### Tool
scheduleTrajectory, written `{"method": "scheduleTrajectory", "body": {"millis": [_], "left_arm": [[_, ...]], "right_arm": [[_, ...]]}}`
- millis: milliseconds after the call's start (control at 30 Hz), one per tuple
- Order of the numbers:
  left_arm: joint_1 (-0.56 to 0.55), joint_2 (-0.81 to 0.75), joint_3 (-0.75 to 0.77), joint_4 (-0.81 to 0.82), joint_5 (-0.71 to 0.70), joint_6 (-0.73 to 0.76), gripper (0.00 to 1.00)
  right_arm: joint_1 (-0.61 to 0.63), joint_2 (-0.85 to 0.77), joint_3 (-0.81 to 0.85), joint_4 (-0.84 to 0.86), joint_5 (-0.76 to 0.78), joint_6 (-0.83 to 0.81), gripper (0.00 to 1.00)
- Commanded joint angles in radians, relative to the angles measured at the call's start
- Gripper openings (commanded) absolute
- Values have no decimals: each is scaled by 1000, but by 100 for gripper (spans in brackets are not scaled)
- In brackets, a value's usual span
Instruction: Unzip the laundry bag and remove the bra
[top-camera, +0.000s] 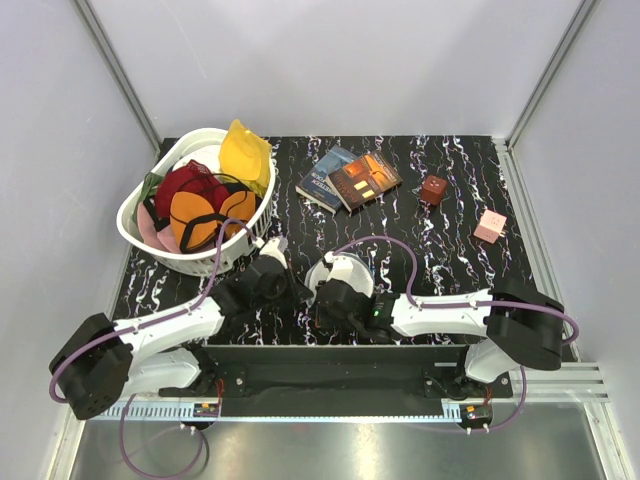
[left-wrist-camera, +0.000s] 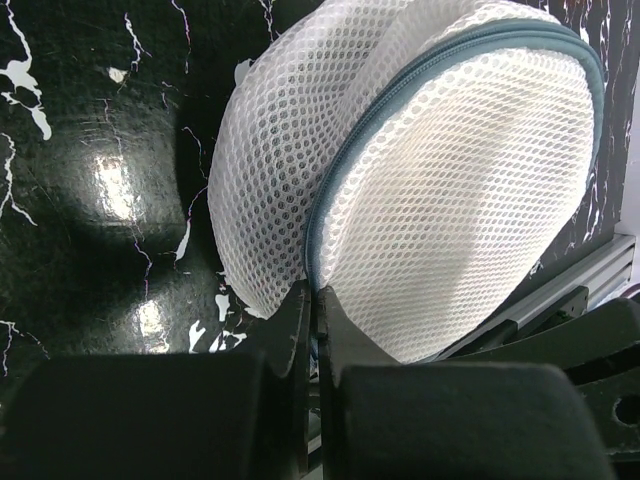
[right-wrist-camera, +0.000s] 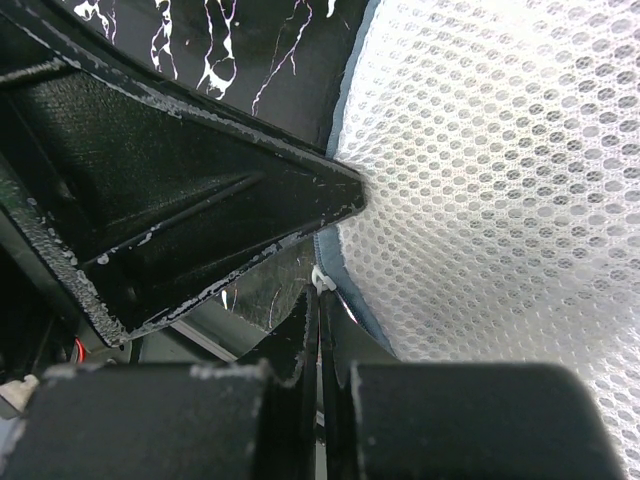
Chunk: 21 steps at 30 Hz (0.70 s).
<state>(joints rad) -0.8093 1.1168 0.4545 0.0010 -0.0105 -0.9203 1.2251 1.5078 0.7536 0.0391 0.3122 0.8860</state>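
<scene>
The laundry bag (left-wrist-camera: 440, 190), a white mesh dome with a grey-blue zipper band, lies at the table's near edge between both arms (top-camera: 346, 270). My left gripper (left-wrist-camera: 315, 292) is shut, its fingertips pinching the zipper band at the bag's lower edge; from above it sits left of the bag (top-camera: 300, 284). My right gripper (right-wrist-camera: 322, 290) is shut on the small white zipper pull (right-wrist-camera: 322, 277) at the bag's (right-wrist-camera: 500, 200) rim. The left gripper's fingers (right-wrist-camera: 200, 190) press against the mesh just above that pull. The bra is hidden.
A white slotted basket (top-camera: 140, 236) with red, yellow and orange-cupped garments stands at the back left. Two books (top-camera: 350, 180) lie at the back middle. A dark red cube (top-camera: 433, 190) and a pink cube (top-camera: 490, 226) sit to the right. A metal rail (top-camera: 560, 385) runs along the near edge.
</scene>
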Motion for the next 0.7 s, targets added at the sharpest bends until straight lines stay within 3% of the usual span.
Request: {"method": "scheduleTrajectory", "body": {"millis": [0, 667], "left_arm": [[2, 5, 30, 30, -2, 9, 0], [50, 2, 72, -29, -8, 63, 0]], "right_arm": [[8, -15, 13, 33, 4, -5, 0], [8, -103, -88, 31, 27, 42, 0]]}}
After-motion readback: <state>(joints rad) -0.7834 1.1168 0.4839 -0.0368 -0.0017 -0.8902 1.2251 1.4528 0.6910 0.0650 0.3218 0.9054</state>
